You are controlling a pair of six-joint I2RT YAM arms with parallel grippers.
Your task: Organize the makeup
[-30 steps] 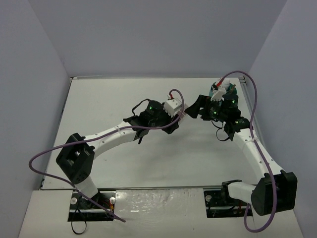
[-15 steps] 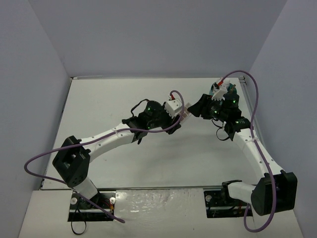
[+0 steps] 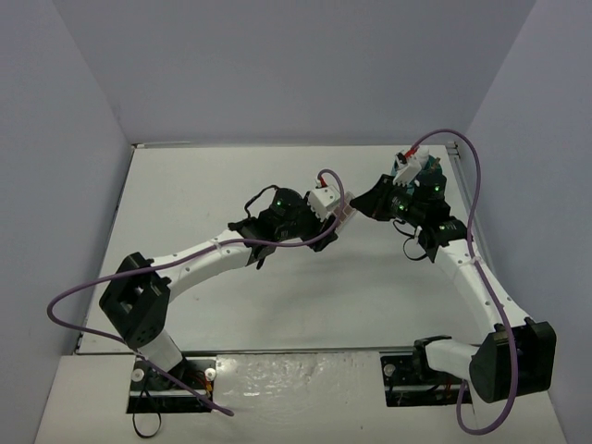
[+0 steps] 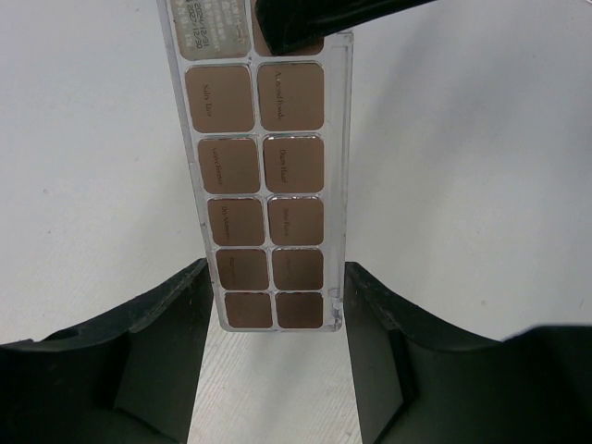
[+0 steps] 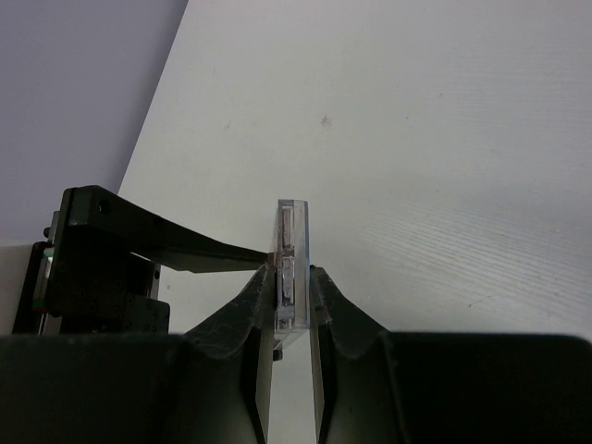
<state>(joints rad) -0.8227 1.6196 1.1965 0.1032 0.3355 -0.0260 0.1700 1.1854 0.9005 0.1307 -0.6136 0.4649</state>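
A flat clear palette (image 4: 264,185) of brown makeup pans is held above the table between both arms. My left gripper (image 4: 276,277) is shut across the width of its near end, one finger on each long edge. My right gripper (image 5: 291,277) is shut on the opposite end, its pads pressing the two flat faces of the palette (image 5: 292,264), which shows edge-on there. In the top view the palette (image 3: 347,215) bridges the left gripper (image 3: 335,220) and the right gripper (image 3: 363,205) at the table's middle right. No other makeup is clearly in view.
A teal tub (image 3: 427,166) with a white item poking out stands at the back right, mostly hidden behind the right wrist. Purple cables loop over both arms. Grey walls enclose the white table (image 3: 203,185) on three sides.
My right gripper's fingers have closed onto the far end of the palette. The left arm edged slightly right with the palette still in it.
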